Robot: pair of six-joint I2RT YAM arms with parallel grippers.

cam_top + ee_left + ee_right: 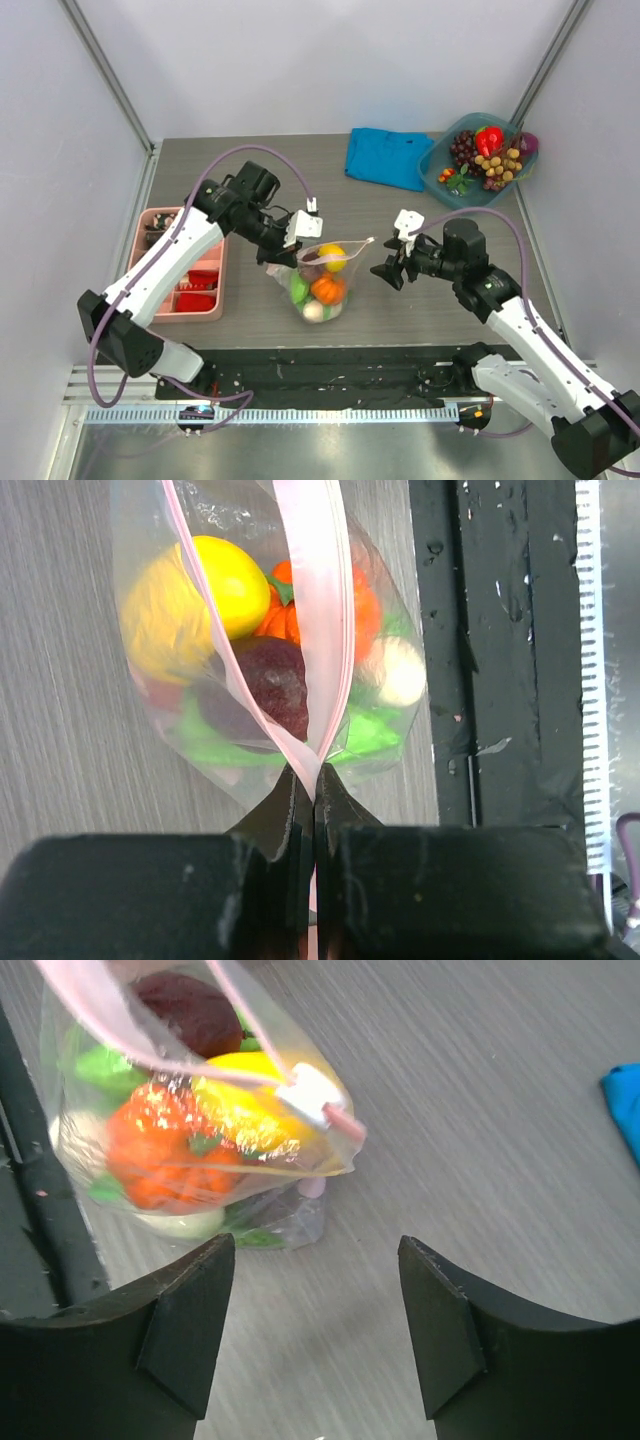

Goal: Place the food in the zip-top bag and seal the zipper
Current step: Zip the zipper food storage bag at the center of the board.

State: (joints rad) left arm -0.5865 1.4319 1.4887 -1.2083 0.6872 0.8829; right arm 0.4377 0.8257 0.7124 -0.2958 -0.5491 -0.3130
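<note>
The clear zip-top bag (320, 282) stands at the table's middle, held up. It holds the food: a yellow piece (215, 580), a purple one (270, 680), an orange one (160, 1150), a beige one (400, 670) and green ones (220, 745). My left gripper (283, 243) is shut on the left end of the pink zipper (315, 600), and its mouth gapes open beyond the jaws. My right gripper (385, 268) is open and empty, just right of the bag, near the zipper's white slider (310, 1090). The open right gripper (315, 1260) sits high over bare table.
A pink compartment tray (150, 300) with red pieces lies at the left. A folded blue cloth (385, 155) and a teal bowl (435, 165) of more toy fruit sit at the back right. A black mat (330, 365) runs along the near edge.
</note>
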